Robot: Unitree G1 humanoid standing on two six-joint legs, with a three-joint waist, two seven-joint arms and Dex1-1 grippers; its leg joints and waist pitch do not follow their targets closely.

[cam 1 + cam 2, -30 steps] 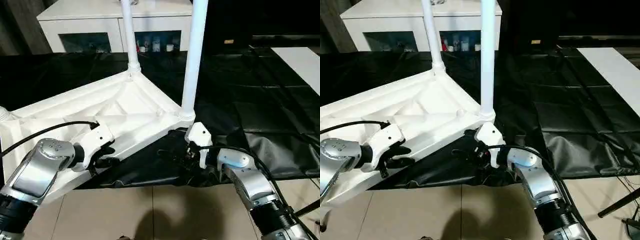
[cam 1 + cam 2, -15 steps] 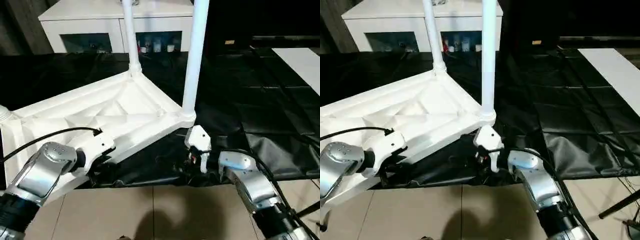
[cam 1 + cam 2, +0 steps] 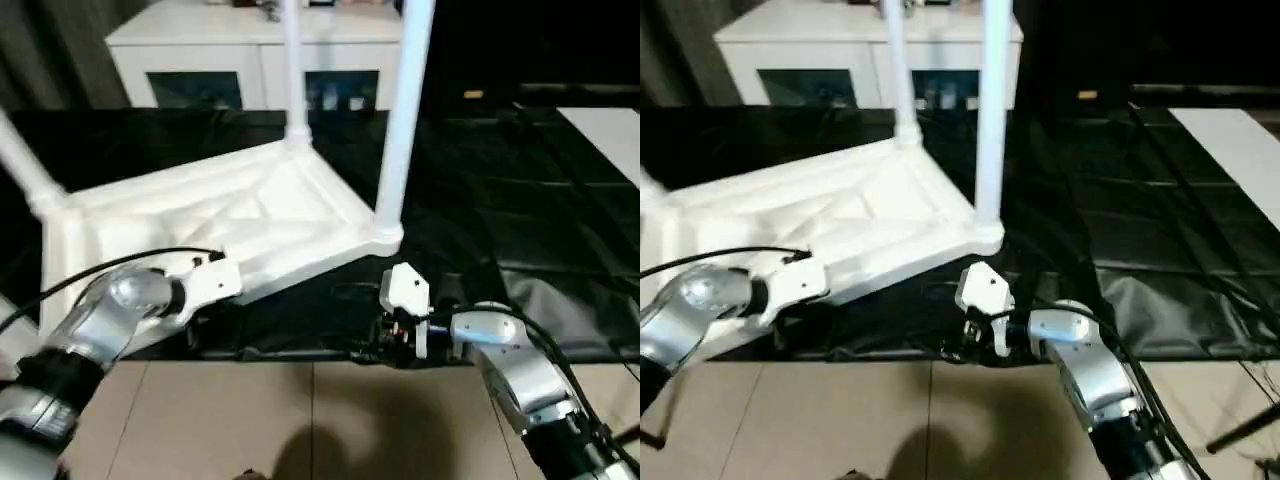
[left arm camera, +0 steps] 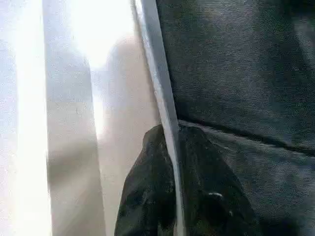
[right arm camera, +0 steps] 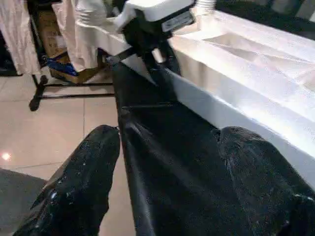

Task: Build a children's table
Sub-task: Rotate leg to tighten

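The white tabletop (image 3: 210, 215) lies upside down and tilted on a black sheet (image 3: 500, 200), its X-ribbed underside facing up. Four tapered legs stand in its corner sockets: one (image 3: 403, 110) at the corner nearest the right arm, one (image 3: 292, 70) at the far corner towards the white glass-door cabinet (image 3: 250, 60), one (image 3: 25, 160) leaning outward at the corner on the robot's left, and one at the near left corner.

The left pincer (image 4: 172, 196) grips the near rim of the tabletop: in the left wrist view its two black fingers (image 4: 142, 196) sit on either side of the thin white edge, closed against it.

The right pincer (image 5: 167, 182) hovers over the black sheet just short of the same near rim, below the corner with the closest leg. Its two fingers (image 5: 83, 177) are spread wide with nothing between them but the sheet. The tiled floor (image 3: 300, 420) begins just in front of the sheet's near edge.
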